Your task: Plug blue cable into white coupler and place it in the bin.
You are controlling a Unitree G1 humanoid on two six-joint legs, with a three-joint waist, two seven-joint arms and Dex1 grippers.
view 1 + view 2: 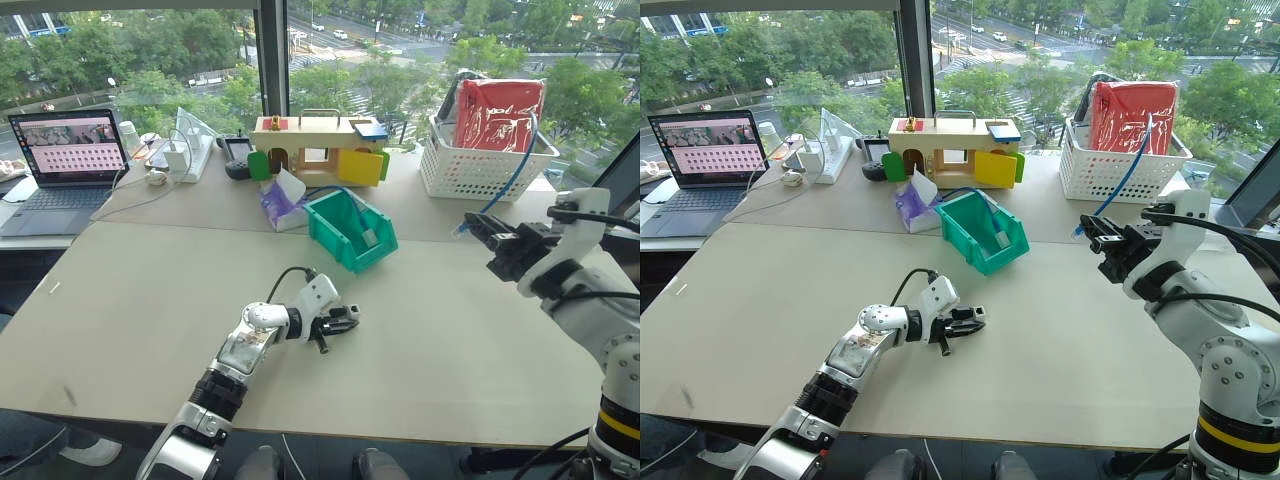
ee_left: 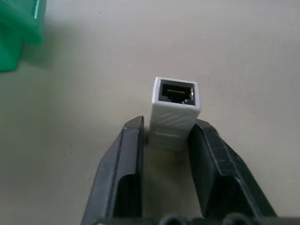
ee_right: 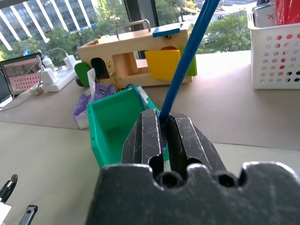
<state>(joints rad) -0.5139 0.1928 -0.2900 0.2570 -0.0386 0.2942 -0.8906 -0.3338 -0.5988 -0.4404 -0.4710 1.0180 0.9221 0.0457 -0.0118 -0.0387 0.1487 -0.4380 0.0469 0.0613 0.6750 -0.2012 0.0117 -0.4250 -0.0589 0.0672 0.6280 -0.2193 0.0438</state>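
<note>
1. left tool [image 2: 166,154] sits low over the surface [image 1: 150,330], fingers [image 2: 123,164] nearly closed on the white coupler [image 2: 173,112]; both pads touch its sides.
2. coupler's long axis stands across the fingers; its dark socket end points up, clear of the pads.
3. right tool [image 3: 164,129] is raised off the surface, pointing about level, jaws clamped shut on the blue cable [image 3: 187,56].
4. cable's plug end pokes out just past the right tool's tip, toward the left side; the rest runs up and back from the tool to the white basket [image 1: 470,170].
5. the bin [image 1: 350,232] stands beyond the left tool and left of the right tool, low front facing the robot; contents unclear.
</note>
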